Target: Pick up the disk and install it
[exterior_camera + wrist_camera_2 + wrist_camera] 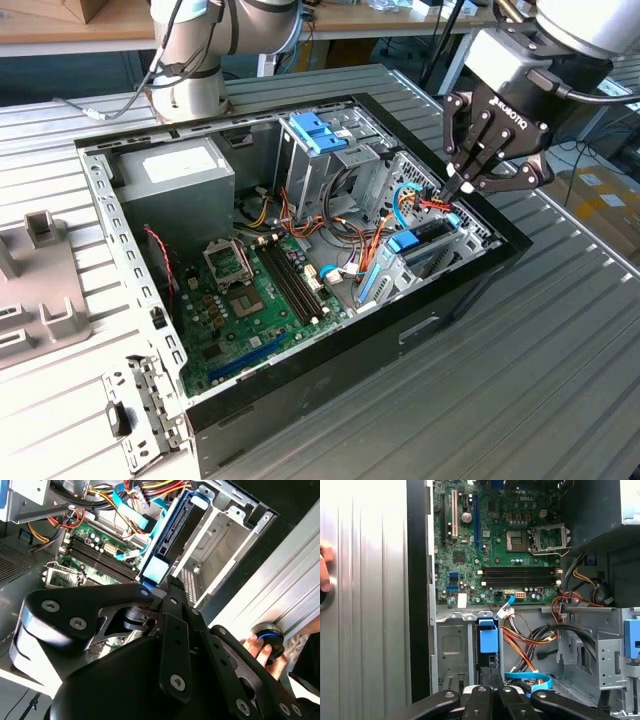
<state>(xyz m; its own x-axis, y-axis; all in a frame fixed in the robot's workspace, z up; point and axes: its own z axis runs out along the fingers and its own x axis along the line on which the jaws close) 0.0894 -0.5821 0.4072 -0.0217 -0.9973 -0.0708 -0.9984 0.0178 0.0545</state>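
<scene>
Bright, even light comes from above. The ribbed counter (370, 605) glares nearly white in the first wrist view, while the case (330, 372) holds soft shadows inside.

Blue-railed disk (488, 641); green motherboard (490, 545)

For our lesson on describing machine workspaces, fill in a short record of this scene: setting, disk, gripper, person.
setting: open computer case lying on a ribbed metal table
disk: standing on edge in the metal drive cage, against the case's wall at the exterior view's right
gripper: shut, tips a little above the disk's edge
person: a hand on the table beside the case
</scene>
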